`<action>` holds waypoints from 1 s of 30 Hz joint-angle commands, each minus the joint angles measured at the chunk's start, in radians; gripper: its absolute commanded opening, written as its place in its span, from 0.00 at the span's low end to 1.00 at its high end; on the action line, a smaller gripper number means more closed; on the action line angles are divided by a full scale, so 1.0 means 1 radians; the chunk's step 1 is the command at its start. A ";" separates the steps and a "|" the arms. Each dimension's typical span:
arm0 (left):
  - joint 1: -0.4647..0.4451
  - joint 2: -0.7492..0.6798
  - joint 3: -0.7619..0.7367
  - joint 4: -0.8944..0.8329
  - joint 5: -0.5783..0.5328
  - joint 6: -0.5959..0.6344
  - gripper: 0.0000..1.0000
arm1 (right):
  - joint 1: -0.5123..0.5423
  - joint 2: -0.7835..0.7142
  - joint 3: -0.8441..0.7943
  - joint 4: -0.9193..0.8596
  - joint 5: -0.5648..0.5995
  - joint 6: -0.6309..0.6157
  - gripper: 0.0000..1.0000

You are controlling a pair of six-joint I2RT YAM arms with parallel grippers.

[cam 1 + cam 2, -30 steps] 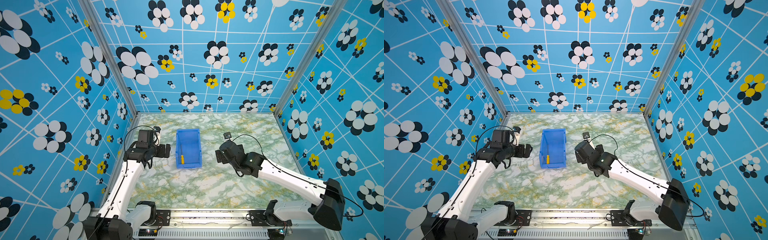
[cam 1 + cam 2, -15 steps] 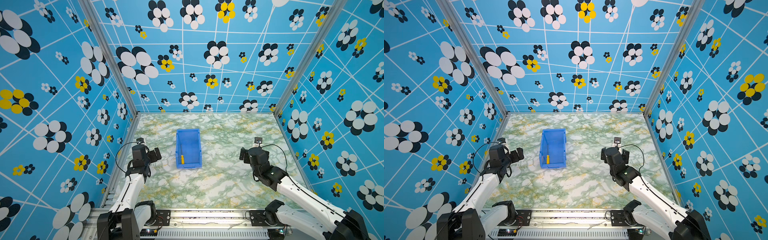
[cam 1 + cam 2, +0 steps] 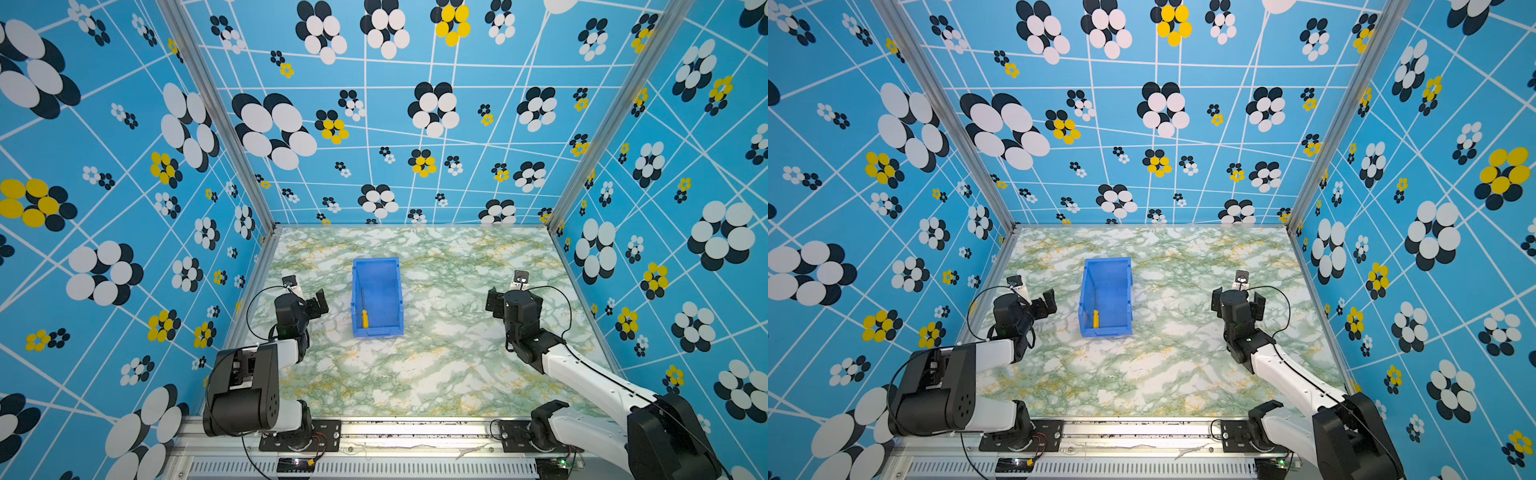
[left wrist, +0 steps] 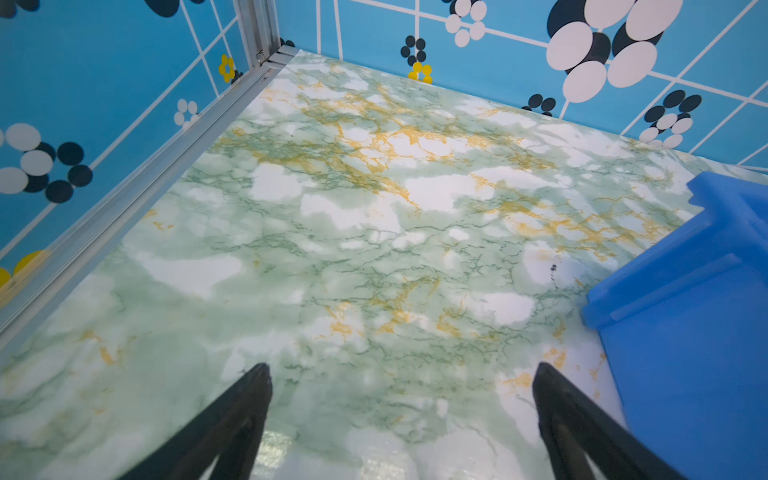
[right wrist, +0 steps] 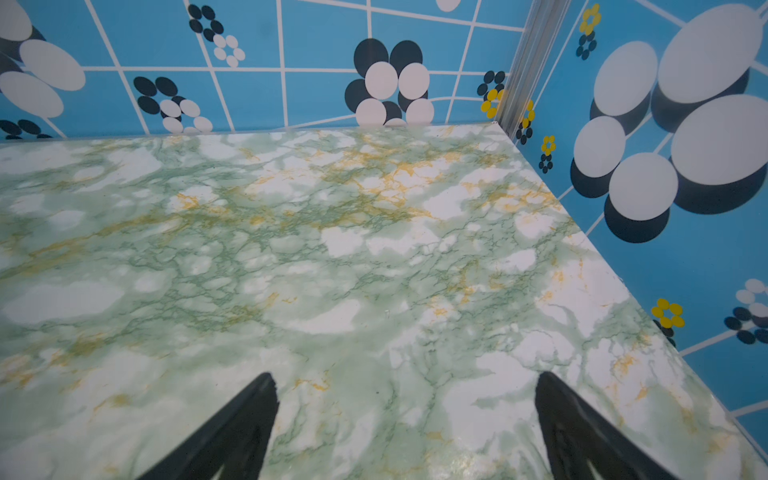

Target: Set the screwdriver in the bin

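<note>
Screwdriver (image 3: 364,318) lies inside bin (image 3: 376,262), near-left. Left tool (image 4: 401,370) and right tool (image 5: 405,376) both spread wide, empty. Risk: left tool swinging right could shove bin.

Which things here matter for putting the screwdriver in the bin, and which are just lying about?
Job: screwdriver, lying in the bin; left hand and right hand, both open and empty.
Just there: marbled table, flowered walls; nothing else loose seen.
</note>
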 commanded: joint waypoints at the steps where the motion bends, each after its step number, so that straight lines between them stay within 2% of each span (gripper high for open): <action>1: -0.029 0.009 -0.022 0.159 0.014 0.053 0.99 | -0.052 -0.001 -0.034 0.139 -0.020 -0.068 0.99; 8: -0.058 0.145 -0.141 0.504 -0.036 0.073 0.99 | -0.163 0.027 -0.140 0.322 -0.087 -0.140 0.99; 11: -0.060 0.131 -0.144 0.486 -0.052 0.072 0.99 | -0.226 0.110 -0.172 0.438 -0.160 -0.145 0.99; 13: -0.061 0.141 -0.157 0.520 -0.073 0.062 0.99 | -0.266 0.179 -0.179 0.511 -0.163 -0.123 0.99; 15: -0.060 0.146 -0.167 0.543 -0.079 0.061 0.99 | -0.281 0.218 -0.174 0.563 -0.150 -0.108 0.99; 18: -0.061 0.146 -0.162 0.538 -0.079 0.061 0.99 | -0.299 0.278 -0.142 0.560 -0.218 -0.081 0.99; 22: -0.061 0.141 -0.156 0.521 -0.080 0.062 0.99 | -0.301 0.454 -0.140 0.753 -0.256 -0.104 0.99; 25: -0.062 0.139 -0.157 0.522 -0.080 0.061 0.99 | -0.302 0.415 -0.094 0.596 -0.287 -0.098 0.99; 27: -0.061 0.141 -0.158 0.524 -0.079 0.061 0.99 | -0.302 0.440 -0.114 0.674 -0.283 -0.106 0.99; 30: -0.061 0.142 -0.161 0.532 -0.079 0.059 0.99 | -0.302 0.429 -0.105 0.643 -0.285 -0.105 0.99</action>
